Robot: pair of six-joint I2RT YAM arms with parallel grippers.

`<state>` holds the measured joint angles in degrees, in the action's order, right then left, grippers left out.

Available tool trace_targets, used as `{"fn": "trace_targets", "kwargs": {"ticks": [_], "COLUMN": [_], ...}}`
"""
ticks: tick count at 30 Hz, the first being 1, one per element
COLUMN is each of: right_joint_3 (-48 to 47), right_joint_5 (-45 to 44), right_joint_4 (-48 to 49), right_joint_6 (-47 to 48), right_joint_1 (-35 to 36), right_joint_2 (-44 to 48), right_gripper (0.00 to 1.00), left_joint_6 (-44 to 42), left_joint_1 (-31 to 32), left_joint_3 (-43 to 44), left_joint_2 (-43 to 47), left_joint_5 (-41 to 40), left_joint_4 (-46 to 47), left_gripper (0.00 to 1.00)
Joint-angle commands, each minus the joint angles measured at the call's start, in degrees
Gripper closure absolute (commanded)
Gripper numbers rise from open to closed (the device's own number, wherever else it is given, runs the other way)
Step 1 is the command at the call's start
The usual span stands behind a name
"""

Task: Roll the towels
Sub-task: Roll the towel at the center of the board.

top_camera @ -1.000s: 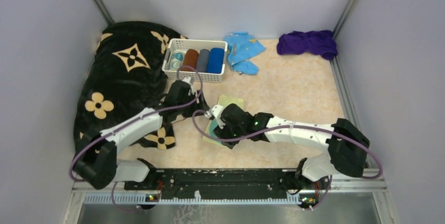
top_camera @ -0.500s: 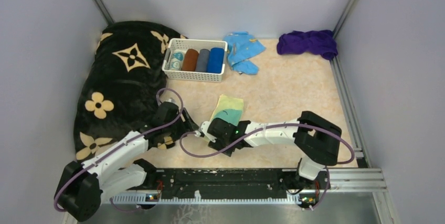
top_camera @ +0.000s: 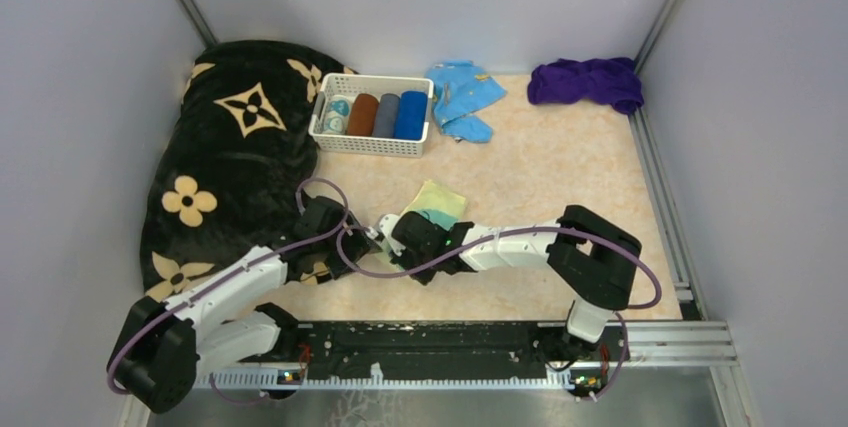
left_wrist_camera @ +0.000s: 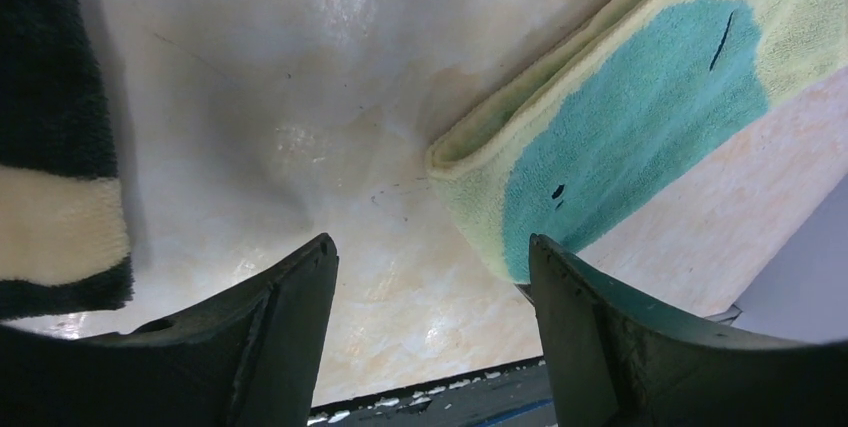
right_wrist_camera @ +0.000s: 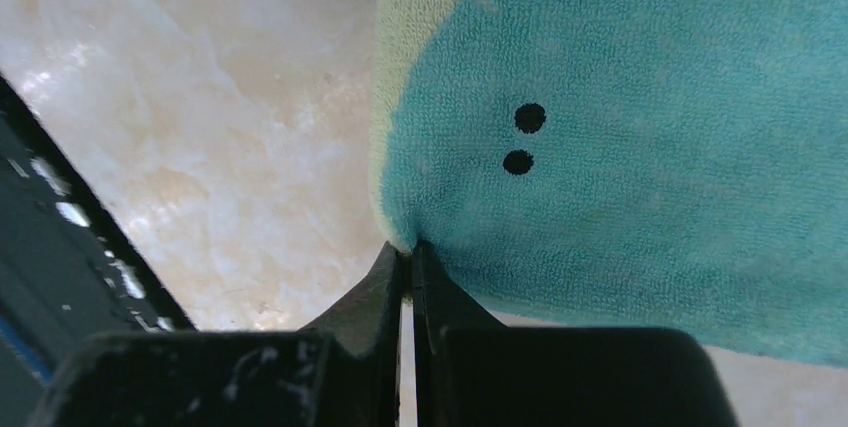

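Observation:
The pale yellow towel with teal markings [top_camera: 432, 201] lies folded on the floor mid-table; its folded corner [left_wrist_camera: 640, 117] shows up close in the left wrist view. My right gripper [top_camera: 393, 236] is shut on the towel's near edge [right_wrist_camera: 640, 127], the cloth pinched at the fingertips [right_wrist_camera: 408, 252]. My left gripper [top_camera: 362, 240] stands open just left of that corner, with bare floor between its fingers [left_wrist_camera: 430, 247]. A dark purple towel [top_camera: 586, 81] sits bunched at the back right. A royal blue towel [top_camera: 411, 115] lies rolled in the basket.
A white basket [top_camera: 372, 146] holds several rolled cloths at the back. A black blanket with tan flowers [top_camera: 230, 147] fills the left side, its edge [left_wrist_camera: 50, 147] close to my left gripper. A light blue cloth [top_camera: 462, 97] lies beside the basket. Walls close in all round.
My left arm drew back from near the basket to the towel's near left corner. My right gripper slid left and shut on the towel's edge.

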<state>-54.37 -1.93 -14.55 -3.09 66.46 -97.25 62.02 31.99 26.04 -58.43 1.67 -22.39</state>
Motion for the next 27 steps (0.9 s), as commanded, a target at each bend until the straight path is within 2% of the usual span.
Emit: {"fn": "trace_targets", "kwargs": {"ticks": [1,10,20,25,27], "right_joint_3": [2.9,10.2,14.4,15.9,16.1], "right_joint_5": [13.9,27.4,31.6,34.1,34.9], "right_joint_4": [8.5,23.6,31.0,35.1,35.8], "right_joint_6": [-8.8,-21.5,-27.0,-29.6,-30.2], "right_joint_1": [-3.4,-10.3,-14.3,-15.4,-15.6], "right_joint_2": [0.8,2.0,2.0,2.0,2.1], "right_gripper": [1.0,1.0,1.0,1.0,1.0], "left_joint_6": [3.9,9.3,12.1,12.8,13.2], "left_joint_1": [-0.2,0.1,1.3,2.0,2.0], "left_joint_3": [0.9,-0.3,1.6,1.9,1.9], "left_joint_2": [-1.8,-2.6,-8.3,-11.7,-12.8], "left_joint_5": [4.1,5.6,5.1,3.2,2.4], "left_joint_4": [2.0,3.1,7.9,9.0,9.4], "left_gripper": [0.24,0.26,0.37,0.46,0.54]}}
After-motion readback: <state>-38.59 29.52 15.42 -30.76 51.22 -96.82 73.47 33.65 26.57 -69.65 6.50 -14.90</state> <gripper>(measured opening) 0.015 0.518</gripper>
